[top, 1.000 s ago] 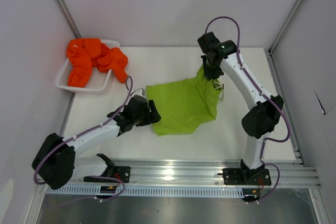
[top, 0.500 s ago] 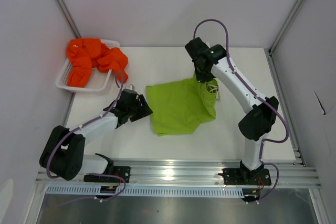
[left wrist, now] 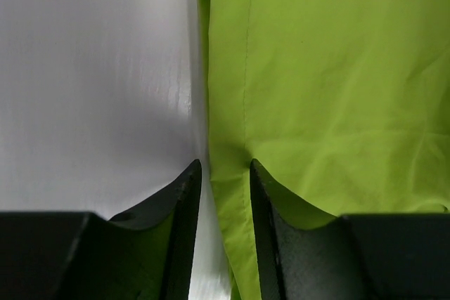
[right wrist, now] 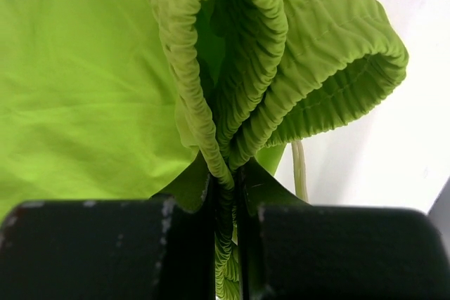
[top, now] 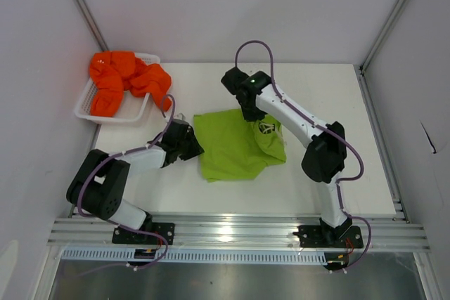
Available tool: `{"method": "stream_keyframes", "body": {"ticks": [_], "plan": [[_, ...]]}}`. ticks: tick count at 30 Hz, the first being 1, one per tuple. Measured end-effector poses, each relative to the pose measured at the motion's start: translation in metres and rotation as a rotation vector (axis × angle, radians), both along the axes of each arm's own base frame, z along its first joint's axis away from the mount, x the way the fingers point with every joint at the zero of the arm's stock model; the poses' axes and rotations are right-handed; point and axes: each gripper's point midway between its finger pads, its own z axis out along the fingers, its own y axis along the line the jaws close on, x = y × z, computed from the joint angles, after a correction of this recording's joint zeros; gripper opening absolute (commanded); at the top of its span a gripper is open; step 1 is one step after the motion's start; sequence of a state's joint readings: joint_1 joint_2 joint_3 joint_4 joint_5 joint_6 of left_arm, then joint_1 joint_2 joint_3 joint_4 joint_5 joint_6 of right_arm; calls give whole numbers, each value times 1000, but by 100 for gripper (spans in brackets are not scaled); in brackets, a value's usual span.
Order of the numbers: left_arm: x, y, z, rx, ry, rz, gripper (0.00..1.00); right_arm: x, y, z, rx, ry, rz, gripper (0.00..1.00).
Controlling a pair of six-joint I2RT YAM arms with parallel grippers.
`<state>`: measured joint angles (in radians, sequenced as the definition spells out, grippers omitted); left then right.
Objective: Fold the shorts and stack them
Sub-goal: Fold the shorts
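Lab test cell: white panel walls, aluminium mounting rail.

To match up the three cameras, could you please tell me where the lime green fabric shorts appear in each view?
Top external: the lime green fabric shorts lie in the middle of the white tabletop.
Left wrist: the shorts fill the right half, their edge between the fingers of the left gripper.
Right wrist: the shorts fill the left and top, their waistband pinched in the right gripper.
Shared landmark: the white tabletop bordering the shorts.
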<state>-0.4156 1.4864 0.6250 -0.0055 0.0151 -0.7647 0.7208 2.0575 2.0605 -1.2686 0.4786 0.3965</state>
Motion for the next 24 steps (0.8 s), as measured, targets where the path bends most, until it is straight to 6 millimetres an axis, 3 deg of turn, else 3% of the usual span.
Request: {"method": "stream_keyframes", "body": {"ticks": [4, 14, 24], "plan": [[4, -2, 0, -1, -12, -2, 34, -2, 16, -10, 27, 15, 14, 1], [6, 1, -1, 12, -18, 7, 31, -8, 60, 2, 188, 14, 77, 2], [2, 11, -1, 54, -8, 33, 31, -9, 71, 21, 244, -1, 98, 2]]}}
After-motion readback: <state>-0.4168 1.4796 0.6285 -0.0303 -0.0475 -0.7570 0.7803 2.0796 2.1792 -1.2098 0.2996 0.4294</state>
